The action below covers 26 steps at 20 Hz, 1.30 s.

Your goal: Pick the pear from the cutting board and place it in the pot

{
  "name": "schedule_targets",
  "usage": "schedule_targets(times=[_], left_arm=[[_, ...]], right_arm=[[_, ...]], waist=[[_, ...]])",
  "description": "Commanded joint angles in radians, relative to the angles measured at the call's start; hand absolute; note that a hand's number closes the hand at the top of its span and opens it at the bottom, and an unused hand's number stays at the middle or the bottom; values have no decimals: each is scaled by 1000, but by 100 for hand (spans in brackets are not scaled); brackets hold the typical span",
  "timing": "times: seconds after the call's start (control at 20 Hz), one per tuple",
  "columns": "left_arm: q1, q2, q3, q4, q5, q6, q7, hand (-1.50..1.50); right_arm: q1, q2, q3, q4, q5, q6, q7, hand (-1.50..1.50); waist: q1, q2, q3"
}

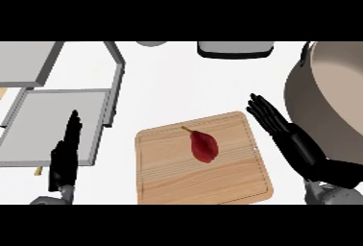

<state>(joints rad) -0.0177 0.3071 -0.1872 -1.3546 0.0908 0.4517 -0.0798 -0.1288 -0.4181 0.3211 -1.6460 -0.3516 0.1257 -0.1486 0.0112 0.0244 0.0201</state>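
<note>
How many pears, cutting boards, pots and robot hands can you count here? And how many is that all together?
Pear: 1
Cutting board: 1
Pot: 1
Hands: 2, the left hand and the right hand
Total: 5

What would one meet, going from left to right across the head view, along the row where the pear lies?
Left hand → pear, lying on the cutting board → right hand.
</note>
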Motion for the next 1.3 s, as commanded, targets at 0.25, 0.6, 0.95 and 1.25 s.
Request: schedule_targets(times=[0.25,0.6,0.95,1.25], left_arm=[[-221,-6,1,-159,75,-106,59,0],[-254,31,48,-187,145,-148,173,0],[-248,23,62,-178,153,-152,195,0],[-225,56,110,-174,178,-172,208,0]], right_arm=[[-426,90,25,312,-10,221,-63,150],[-495,96,36,615,246,205,-487,-150],[-744,60,55,896,354,384,-684,-150],[-869,17,238,820,502,478,-557,-150]], waist=[[119,11,-16],[96,8,-14],[56,-3,-18],[38,-15,-21]])
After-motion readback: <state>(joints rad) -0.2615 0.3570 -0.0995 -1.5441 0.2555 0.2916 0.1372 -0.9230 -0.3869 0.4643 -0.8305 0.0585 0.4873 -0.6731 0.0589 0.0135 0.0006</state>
